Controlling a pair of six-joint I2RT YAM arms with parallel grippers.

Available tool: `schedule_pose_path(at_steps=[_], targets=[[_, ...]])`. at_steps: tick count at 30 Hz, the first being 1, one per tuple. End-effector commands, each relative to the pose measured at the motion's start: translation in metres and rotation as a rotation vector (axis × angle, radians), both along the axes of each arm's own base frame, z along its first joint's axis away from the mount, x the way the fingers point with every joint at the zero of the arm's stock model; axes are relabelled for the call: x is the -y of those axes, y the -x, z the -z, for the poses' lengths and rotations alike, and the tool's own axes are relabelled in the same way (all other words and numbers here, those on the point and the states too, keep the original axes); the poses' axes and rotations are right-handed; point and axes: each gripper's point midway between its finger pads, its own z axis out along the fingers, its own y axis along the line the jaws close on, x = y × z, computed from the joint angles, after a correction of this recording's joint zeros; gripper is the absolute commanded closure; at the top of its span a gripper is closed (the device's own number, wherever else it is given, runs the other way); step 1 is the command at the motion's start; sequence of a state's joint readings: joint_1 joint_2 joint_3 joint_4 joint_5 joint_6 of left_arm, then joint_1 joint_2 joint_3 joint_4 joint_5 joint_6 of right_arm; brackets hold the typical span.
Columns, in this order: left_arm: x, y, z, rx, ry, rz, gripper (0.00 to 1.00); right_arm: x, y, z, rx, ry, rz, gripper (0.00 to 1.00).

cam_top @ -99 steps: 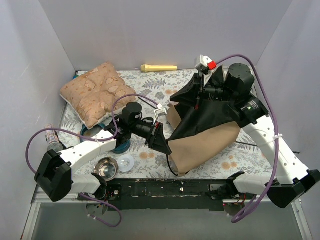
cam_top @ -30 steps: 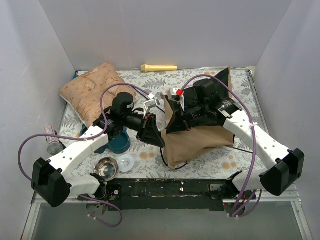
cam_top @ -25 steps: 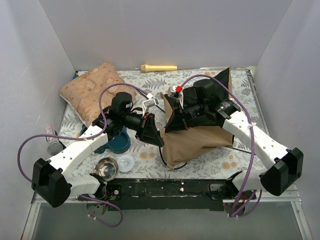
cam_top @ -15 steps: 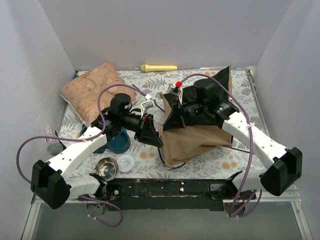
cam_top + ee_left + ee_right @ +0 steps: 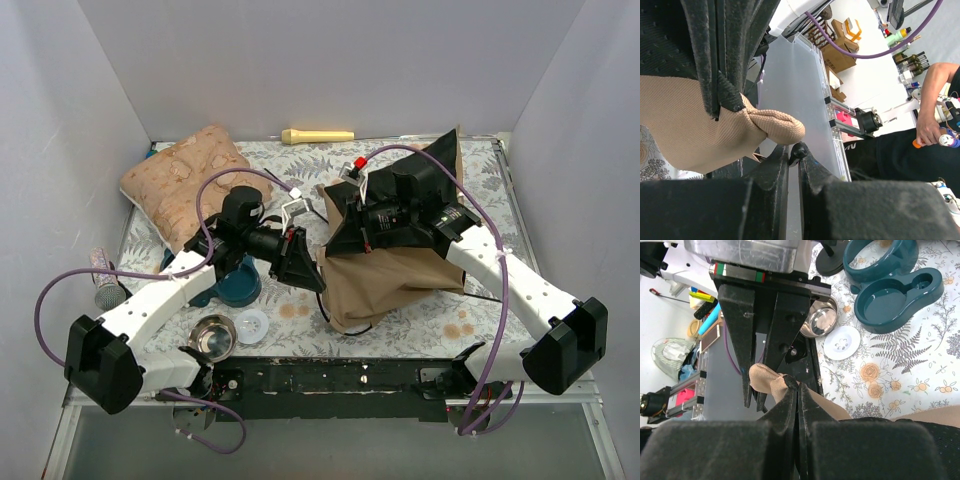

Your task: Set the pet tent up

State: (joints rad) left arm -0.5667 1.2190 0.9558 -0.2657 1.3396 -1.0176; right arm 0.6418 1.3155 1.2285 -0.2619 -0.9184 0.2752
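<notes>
The pet tent (image 5: 392,282) lies mid-table, a tan shell with a black panel (image 5: 400,215) folded over its top. My left gripper (image 5: 318,282) meets its left corner. In the left wrist view that gripper (image 5: 794,151) is shut on a small black pole tip (image 5: 800,148), just under a bunched tan corner (image 5: 775,127) with black trim (image 5: 722,85). My right gripper (image 5: 338,228) reaches in from the right. In the right wrist view it (image 5: 796,386) is shut on the same bunched corner (image 5: 765,376) at its black edge, facing the left gripper's fingers (image 5: 746,347).
A beige patterned cushion (image 5: 192,185) lies back left and a yellow cylinder (image 5: 318,135) sits by the back wall. A teal bowl holder (image 5: 236,285), a steel bowl (image 5: 212,337) and a white lid (image 5: 252,325) sit under the left arm. A brush (image 5: 103,282) lies far left.
The right arm came down toward the left gripper, turning its own gripper on the way. Over the last second both grippers crept slightly back, still shut.
</notes>
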Motion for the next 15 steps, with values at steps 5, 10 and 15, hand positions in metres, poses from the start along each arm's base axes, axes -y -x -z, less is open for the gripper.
schedule_pose_path(at_steps=[5,10,15], targets=[[-0.005,0.041,0.051,-0.366,-0.23,0.091,1.0,-0.004,-0.047,-0.111,0.358,-0.29,0.194,0.99],[-0.003,0.043,0.06,-0.379,-0.247,0.098,1.0,-0.004,-0.049,-0.113,0.349,-0.293,0.209,0.99],[-0.002,0.042,0.062,-0.378,-0.254,0.096,1.0,-0.004,-0.051,-0.11,0.339,-0.286,0.221,0.99]])
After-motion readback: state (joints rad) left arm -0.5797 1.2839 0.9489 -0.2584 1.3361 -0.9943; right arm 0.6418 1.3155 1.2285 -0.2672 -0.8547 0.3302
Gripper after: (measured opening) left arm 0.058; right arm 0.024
